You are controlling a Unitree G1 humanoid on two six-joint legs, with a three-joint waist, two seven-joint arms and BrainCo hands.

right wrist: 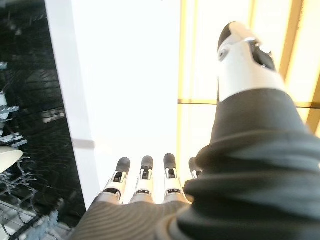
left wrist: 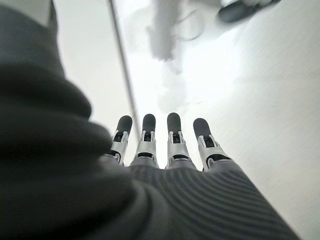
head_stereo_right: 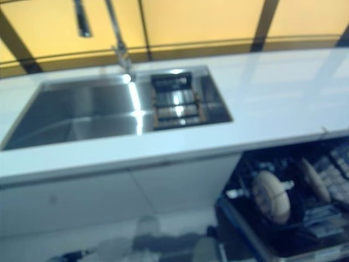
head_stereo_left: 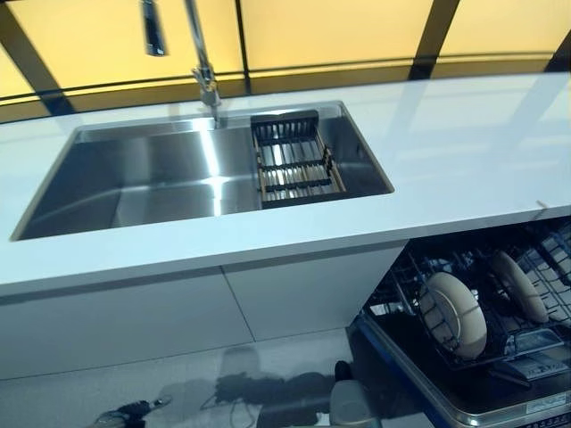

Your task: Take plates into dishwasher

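the plates (head_stereo_left: 453,314) already stand on edge in the dishwasher rack (head_stereo_left: 500,352), one large cream disc toward the front and a second one (head_stereo_left: 520,285) just behind it to the right, both slotted between dark wire tines. we see no other plate on the tabletop (head_stereo_left: 446,152) or in the sink (head_stereo_left: 178,174), where only a small drainer basket (head_stereo_left: 293,160) sits at the right end under the tap (head_stereo_left: 203,76). we judge these plates stiff, smooth and breakable, moderately heavy, and slippery if wet; the rim at the top edge looks like the best place to pinch one, lifting straight up so it clears the tines. our left hand (left wrist: 160,145) is empty, fingers straight, hanging over the pale floor (left wrist: 240,80). our right hand (right wrist: 145,182) is likewise relaxed and holds nothing, thumb apart, near the tabletop's edge beside the open dishwasher. by our reading, loading appears finished or nearly so.
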